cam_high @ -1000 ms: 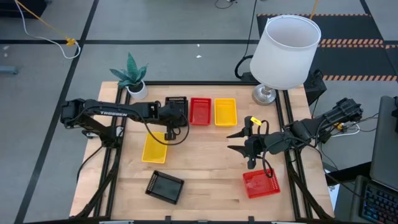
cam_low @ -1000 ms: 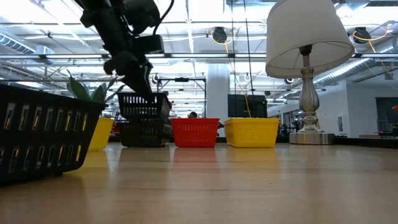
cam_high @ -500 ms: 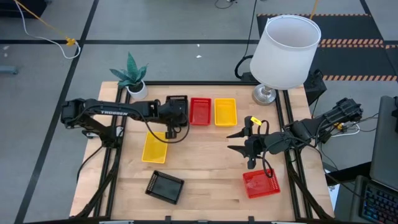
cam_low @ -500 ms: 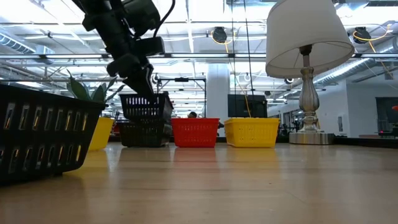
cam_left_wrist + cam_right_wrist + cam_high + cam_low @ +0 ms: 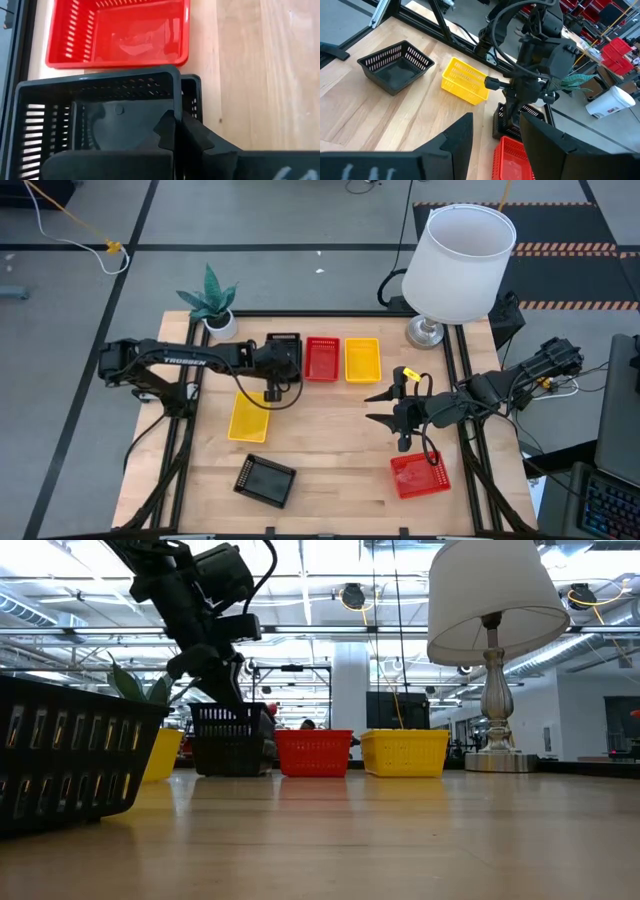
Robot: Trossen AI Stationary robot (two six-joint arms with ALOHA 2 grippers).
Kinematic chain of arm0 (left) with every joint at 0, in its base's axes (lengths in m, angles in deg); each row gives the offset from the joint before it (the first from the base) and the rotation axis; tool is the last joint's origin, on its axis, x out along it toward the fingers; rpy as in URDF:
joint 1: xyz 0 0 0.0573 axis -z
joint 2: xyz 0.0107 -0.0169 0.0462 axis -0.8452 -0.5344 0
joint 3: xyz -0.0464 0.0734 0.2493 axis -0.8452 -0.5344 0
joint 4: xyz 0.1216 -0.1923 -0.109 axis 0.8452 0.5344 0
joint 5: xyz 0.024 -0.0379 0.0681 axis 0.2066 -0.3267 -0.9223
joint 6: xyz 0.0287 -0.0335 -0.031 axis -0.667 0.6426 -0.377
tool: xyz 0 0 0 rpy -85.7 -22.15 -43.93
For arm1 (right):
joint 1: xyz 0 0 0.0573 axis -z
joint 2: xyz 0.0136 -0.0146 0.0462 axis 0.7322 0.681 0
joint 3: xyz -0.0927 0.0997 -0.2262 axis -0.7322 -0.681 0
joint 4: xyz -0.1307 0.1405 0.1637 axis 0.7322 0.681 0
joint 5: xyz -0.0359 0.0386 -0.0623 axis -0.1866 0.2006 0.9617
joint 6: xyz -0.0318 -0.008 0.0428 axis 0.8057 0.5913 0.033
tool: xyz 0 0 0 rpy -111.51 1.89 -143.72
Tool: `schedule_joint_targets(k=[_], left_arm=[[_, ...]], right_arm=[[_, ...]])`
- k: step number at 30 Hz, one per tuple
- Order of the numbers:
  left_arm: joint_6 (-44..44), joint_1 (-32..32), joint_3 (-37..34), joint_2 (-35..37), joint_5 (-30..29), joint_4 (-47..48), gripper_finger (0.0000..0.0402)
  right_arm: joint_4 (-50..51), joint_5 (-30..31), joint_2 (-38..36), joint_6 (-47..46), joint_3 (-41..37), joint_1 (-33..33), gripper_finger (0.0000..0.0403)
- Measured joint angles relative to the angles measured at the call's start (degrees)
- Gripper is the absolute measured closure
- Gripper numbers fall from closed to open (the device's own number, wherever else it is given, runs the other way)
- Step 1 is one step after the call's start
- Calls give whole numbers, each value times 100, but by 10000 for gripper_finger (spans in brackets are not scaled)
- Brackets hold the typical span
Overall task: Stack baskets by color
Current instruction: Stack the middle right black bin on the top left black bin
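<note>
Setting: industrial lab or workshop hall. Evidence: exposed ceiling ducts and strip lighting (image 5: 330,635); grey floor with hazard-striped tape (image 5: 560,248); wooden counter (image 5: 330,430) on black metal framing; red storage bins (image 5: 615,52) stacked beyond.

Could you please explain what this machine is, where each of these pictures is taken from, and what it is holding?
These are two dark robot arms at a wooden table, each ending in a two-finger gripper. One camera looks straight down, one sits at table height, and one rides on each wrist.

The left gripper is shut on the wall of a black basket, which it is lowering into a second black basket at the far edge. Beside them stand a red basket and a yellow basket. Loose on the table lie another yellow basket, a third black basket and another red basket.

The right gripper hangs open and empty above the table. A white lamp and a small potted plant are only bystanders.
</note>
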Motion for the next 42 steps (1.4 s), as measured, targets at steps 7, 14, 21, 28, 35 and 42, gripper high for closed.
schedule_joint_targets(k=[7, 14, 21, 28, 35, 42], left_arm=[[-123, -111, 0, 0, -2, 61, 381], [-222, -109, 0, 0, -4, 64, 386], [-222, -109, 0, 0, -128, 124, 362], [-175, -109, 0, 0, -152, 165, 360], [39, -109, -2, 0, -252, 162, 328], [277, -107, -2, 0, -352, 115, 251]], right_arm=[[0, 0, 0, 0, 0, 0, 248], [0, 0, 0, -1, 0, 0, 248], [0, 0, 0, -1, 0, 0, 248], [-2, 0, 0, -1, 0, -2, 248], [0, 0, 0, -1, 0, 0, 248], [0, 0, 0, -1, 0, 0, 248]])
